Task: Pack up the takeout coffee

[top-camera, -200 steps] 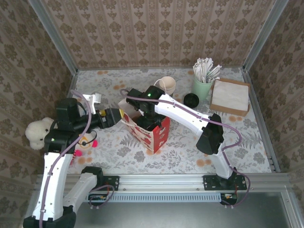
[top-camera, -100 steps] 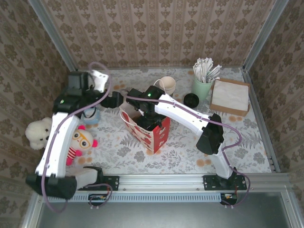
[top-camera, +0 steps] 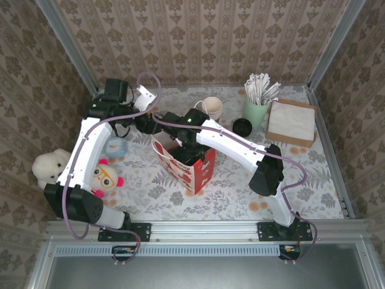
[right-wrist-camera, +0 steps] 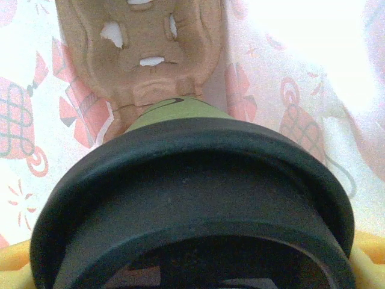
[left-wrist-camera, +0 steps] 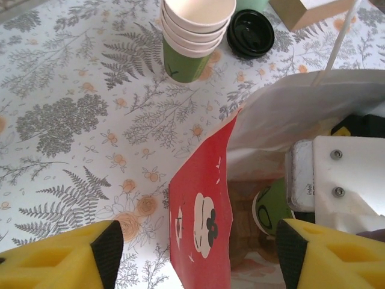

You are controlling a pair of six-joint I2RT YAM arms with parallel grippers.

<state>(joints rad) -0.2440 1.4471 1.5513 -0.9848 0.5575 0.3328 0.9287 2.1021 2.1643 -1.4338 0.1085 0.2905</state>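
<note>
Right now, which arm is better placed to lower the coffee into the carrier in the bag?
Right. The right gripper holds the takeout coffee inside the red bag, over the pulp tray. The left gripper hangs open and empty above the bag.

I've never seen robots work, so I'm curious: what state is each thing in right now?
Paper bag: upright, mouth open.
Takeout coffee: lidded, inside the bag, gripped.
Right arm: jaws shut on the coffee.
Left arm: jaws wide open, empty.
Stack of cups: upright, unlidded.
Loose lid: lying flat beside the stack.
Mint cup: upright, full of wrapped sticks.
</note>
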